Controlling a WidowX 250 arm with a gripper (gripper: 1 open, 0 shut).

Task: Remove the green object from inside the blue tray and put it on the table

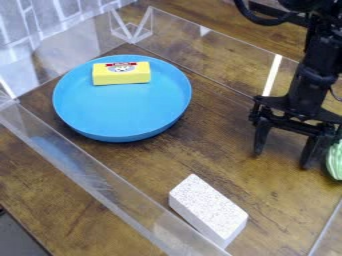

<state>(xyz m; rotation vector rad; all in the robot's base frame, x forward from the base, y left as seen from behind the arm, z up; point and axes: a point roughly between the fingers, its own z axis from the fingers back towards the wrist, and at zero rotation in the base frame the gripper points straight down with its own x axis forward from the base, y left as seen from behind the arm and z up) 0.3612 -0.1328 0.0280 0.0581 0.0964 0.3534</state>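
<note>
The blue tray (80, 115) sits at the left on the table (201, 150), holding only a yellow labelled block (122, 72). The green object (335, 160) lies on the tabletop at the right edge of the view, mostly cut off, outside the tray. My gripper (287, 148) points straight down just left of the green object, low over the wood. Its dark fingers (263, 138) stand spread apart with nothing between them, so it is open.
A white speckled sponge-like block (209, 207) lies near the front of the table. Clear acrylic walls (94, 170) edge the tabletop at the front left and back. Bare wood lies between the tray and the gripper.
</note>
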